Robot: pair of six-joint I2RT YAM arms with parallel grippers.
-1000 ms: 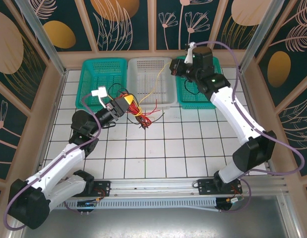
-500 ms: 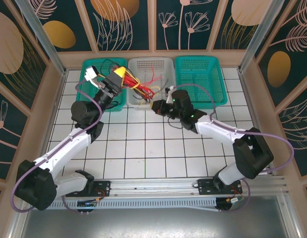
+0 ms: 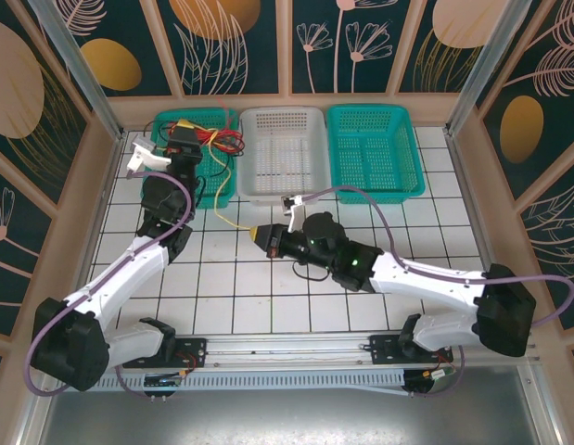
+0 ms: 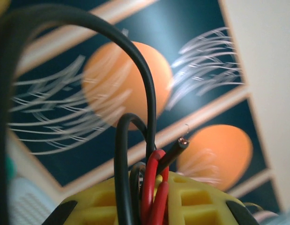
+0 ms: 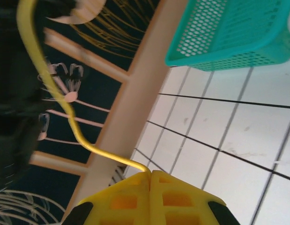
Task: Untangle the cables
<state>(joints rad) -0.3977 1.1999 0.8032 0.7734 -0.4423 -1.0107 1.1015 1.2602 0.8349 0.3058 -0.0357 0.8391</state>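
My left gripper (image 3: 185, 124) hangs over the left teal basket (image 3: 162, 123), shut on a bundle of red and black cables (image 3: 222, 140). In the left wrist view the red and black cables (image 4: 152, 178) are pinched between the yellow fingers (image 4: 201, 201), and one black strand loops high above them. A single yellow cable (image 3: 219, 192) runs from that bundle down over the basket's front edge to my right gripper (image 3: 258, 233), which is held well above the white tiles and is shut on it. In the right wrist view the yellow cable (image 5: 84, 138) comes out of the closed seam of my right gripper (image 5: 150, 174).
A white basket (image 3: 282, 113) and a second teal basket (image 3: 373, 110) (image 5: 238, 33) stand beside the left one along the back wall. Wooden and metal frame posts (image 3: 99, 111) bound the tiled floor. Purple arm cables (image 3: 379, 209) arc above both arms.
My left gripper carried the red and black bundle from the front edge of the baskets back and left over the left teal basket. My right arm swung from the right basket down to mid-floor, drawing out the yellow cable.
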